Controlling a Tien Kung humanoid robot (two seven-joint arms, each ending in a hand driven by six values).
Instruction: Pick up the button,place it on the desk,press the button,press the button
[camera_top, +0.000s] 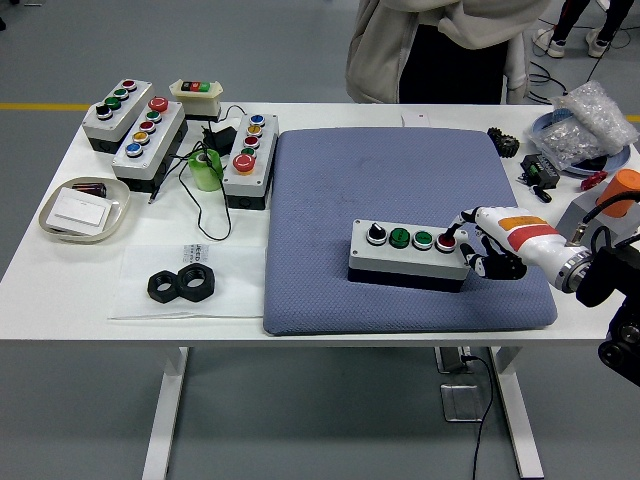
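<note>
The right robot hand (478, 250) enters from 3 o'clock and sits low over the blue mat (330, 180), at the right end of the button box (410, 254). One finger (455, 233) is extended toward the red button (446, 240), the rightmost of four; the fingertip appears to touch or nearly touch the cap, but contact cannot be confirmed at this resolution. The remaining fingers are curled under the palm beside the box end wall. The hand grips nothing; it is closed into a pointing pose. This pose suits a press: a single extended finger loads one cap without disturbing the adjacent green button (422, 239). The box lies flat on the mat, slightly toward 6 o'clock from the mat centre, long axis running 9 to 3 o'clock, buttons facing up. Judged from this placement, the pick-and-place step is complete and a press step is in hand. The mat likely serves to keep the box from sliding under finger load. Other button boxes (150, 135) stand on the bare worktop (60, 275) at 10 o'clock, well apart from the working area. Two black nuts (182, 284) lie at 8 o'clock. A person (430, 50) stands at 12 o'clock beyond the far edge, with hands not engaged on the worktop. The left robot hand is not visible.
</note>
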